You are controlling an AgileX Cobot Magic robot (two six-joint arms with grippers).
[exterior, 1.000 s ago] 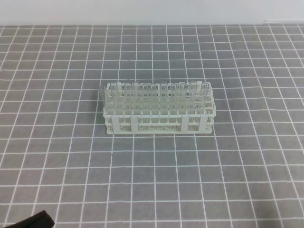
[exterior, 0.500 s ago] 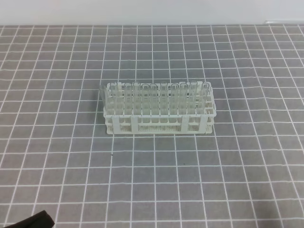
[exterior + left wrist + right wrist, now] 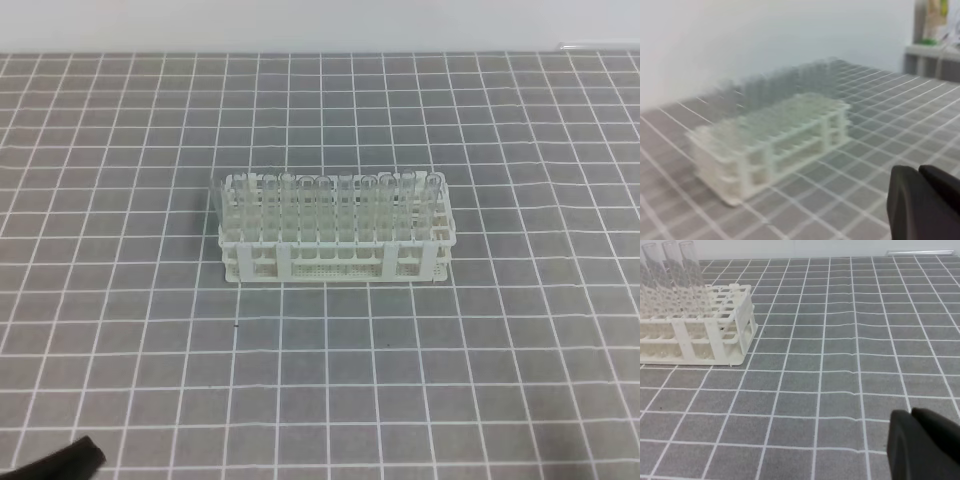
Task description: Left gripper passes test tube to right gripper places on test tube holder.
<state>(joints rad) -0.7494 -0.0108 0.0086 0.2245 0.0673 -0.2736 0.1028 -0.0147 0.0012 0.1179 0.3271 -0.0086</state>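
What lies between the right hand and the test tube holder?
In the right wrist view, only bare gridded mat lies between the right hand and the test tube holder.

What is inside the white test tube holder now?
The test tube holder holds upright clear tubes in its front row; the back holes look empty. The tube bottoms are hidden by the lattice.

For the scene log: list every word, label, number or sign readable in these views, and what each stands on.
No readable text in any view.
The test tube holder bears no visible markings.
The green-yellow item on the shelf in the left wrist view may carry print, but it is too blurred to read.
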